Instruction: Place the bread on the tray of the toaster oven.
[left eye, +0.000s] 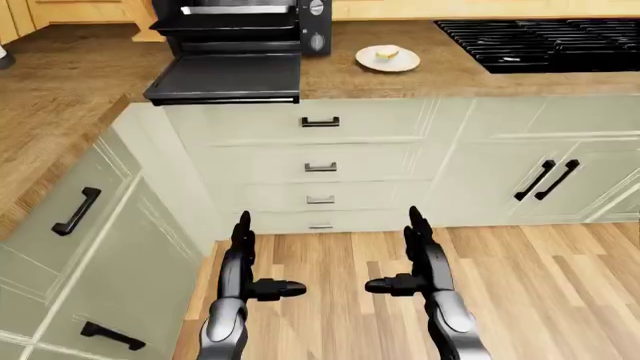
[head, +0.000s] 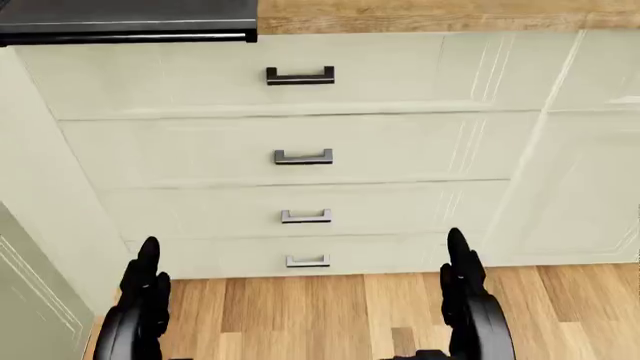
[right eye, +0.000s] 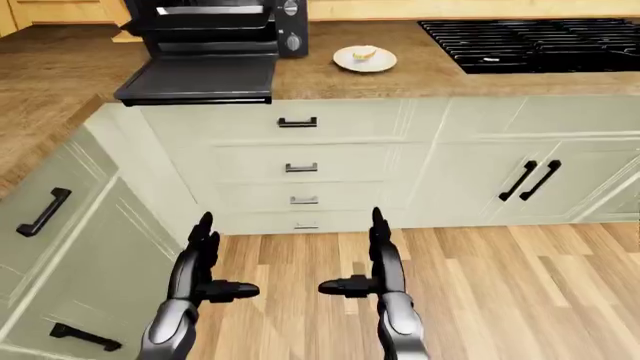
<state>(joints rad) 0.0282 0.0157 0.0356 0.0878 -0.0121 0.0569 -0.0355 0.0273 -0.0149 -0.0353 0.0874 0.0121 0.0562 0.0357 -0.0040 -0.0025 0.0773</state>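
Robot stands short of the kitchen bench, both hands empty.
Left-eye view: bread (left eye: 386, 53) on a plate (left eye: 388, 63) beside the open toaster oven (left eye: 240, 37); left hand (left eye: 243, 259) and right hand (left eye: 422, 259) low, fingers apart. Head view: mostly drawers (head: 300, 157), so the bench is likely beyond reach.

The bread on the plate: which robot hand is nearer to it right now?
Right, narrowly. The right robot hand hangs almost directly below the bread in the left-eye view; the left robot hand sits lower-left. Both open, far short.
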